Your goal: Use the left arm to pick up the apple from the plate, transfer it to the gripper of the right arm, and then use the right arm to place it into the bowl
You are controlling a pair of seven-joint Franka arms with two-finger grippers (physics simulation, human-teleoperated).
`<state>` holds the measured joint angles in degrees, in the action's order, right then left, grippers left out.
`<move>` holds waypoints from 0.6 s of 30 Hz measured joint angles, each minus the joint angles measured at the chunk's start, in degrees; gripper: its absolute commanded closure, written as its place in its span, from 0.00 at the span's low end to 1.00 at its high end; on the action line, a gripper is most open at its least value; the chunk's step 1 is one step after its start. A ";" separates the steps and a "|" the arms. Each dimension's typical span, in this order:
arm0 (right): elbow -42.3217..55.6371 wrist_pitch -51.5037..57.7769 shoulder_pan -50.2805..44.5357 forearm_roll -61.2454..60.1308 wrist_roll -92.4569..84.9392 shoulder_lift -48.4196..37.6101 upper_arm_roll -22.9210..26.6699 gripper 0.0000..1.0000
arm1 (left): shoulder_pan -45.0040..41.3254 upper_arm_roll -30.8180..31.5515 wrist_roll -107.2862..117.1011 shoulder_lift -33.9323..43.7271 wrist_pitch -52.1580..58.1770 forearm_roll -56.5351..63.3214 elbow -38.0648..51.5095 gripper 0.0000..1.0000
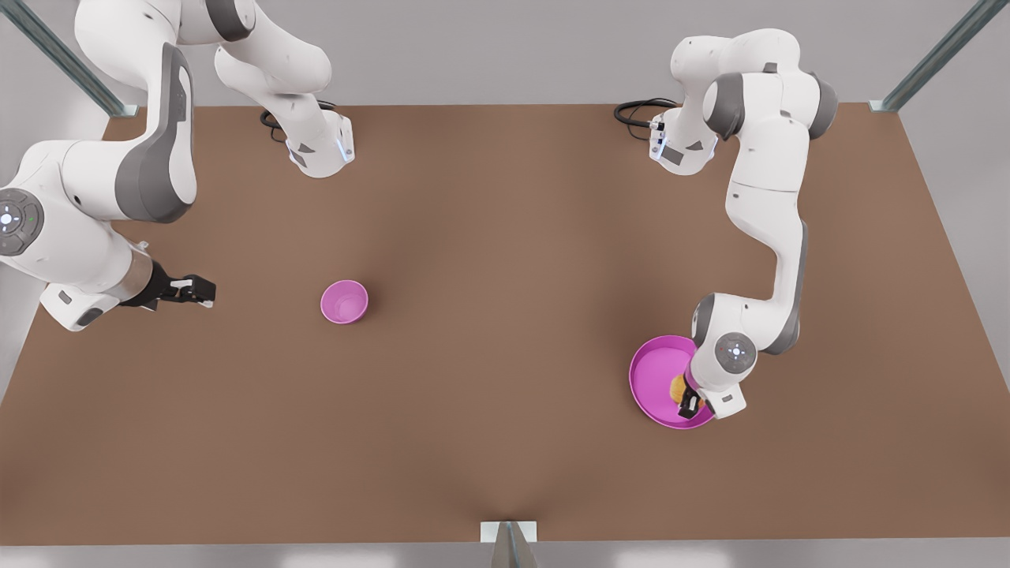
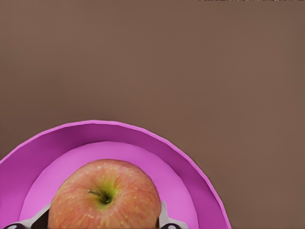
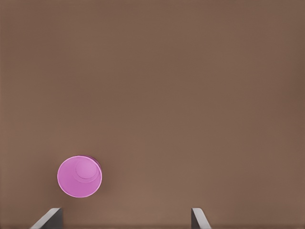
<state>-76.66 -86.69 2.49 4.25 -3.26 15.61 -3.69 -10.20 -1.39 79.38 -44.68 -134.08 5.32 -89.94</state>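
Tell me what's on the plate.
The apple sits on the plate, stem up, with the left gripper straddling it. The plate's floor beneath the apple is hidden. The right gripper waits apart.

The brown table [image 1: 505,355] lies bare between the bowl [image 1: 344,301] and the plate [image 1: 659,379], which stand well apart. The right gripper [image 1: 193,290] hangs at the front view's left, near the bowl, fingers spread, with bare table between them. The left gripper [image 1: 690,404] is down inside the plate, a finger [image 2: 164,214] on each side of the apple [image 2: 105,198]. The plate's raised rim rings the apple.
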 measured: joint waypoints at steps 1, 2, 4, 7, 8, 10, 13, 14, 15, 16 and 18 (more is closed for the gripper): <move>0.00 0.00 -0.02 -0.02 0.00 0.01 0.00 0.00 | 0.01 -0.09 -0.02 -0.05 -0.13 0.00 0.00 0.00; 0.00 0.00 -0.01 -0.05 0.00 0.01 0.00 0.00 | 0.01 -0.14 -0.03 -0.08 -0.23 -0.02 0.00 0.00; -0.01 0.00 0.05 -0.08 0.00 0.01 0.00 0.00 | 0.00 -0.17 -0.05 -0.11 -0.40 -0.04 0.00 0.00; -0.01 0.00 0.04 -0.09 0.00 0.01 0.00 0.00 | 0.00 -0.19 -0.04 -0.17 -0.56 -0.14 0.00 0.00; -0.01 0.00 0.05 -0.11 0.00 0.01 0.00 0.00 | 0.00 -0.19 -0.04 -0.30 -0.60 -0.17 0.00 0.00; -0.01 0.00 0.03 -0.11 0.01 0.01 0.00 0.00 | 0.00 -0.19 -0.03 -0.54 -0.66 -0.24 0.00 0.00; -0.01 0.00 0.04 -0.24 0.01 0.00 0.00 0.00 | 0.00 -0.19 -0.02 -0.63 -0.70 -0.29 0.00 0.00; -0.01 0.00 0.05 -0.27 0.01 0.00 0.00 0.00 | 0.00 -0.19 -0.01 -0.64 -0.71 -0.29 0.00 0.00; -0.01 0.00 0.06 -0.29 0.01 0.01 0.00 0.00 | 0.00 -0.19 0.00 -0.64 -0.71 -0.28 0.07 0.06; -0.01 0.00 0.06 -0.30 0.01 0.01 0.00 0.00 | 0.00 -0.19 0.03 -0.64 -0.71 -0.26 0.12 0.12; -0.01 0.00 0.03 -0.32 0.01 0.01 0.00 0.00 | 0.00 -0.19 0.08 -0.64 -0.72 -0.23 0.17 0.12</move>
<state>-76.67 -86.69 2.52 3.93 -3.25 15.62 -3.69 -10.20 -1.58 79.46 -45.33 -134.80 5.09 -89.78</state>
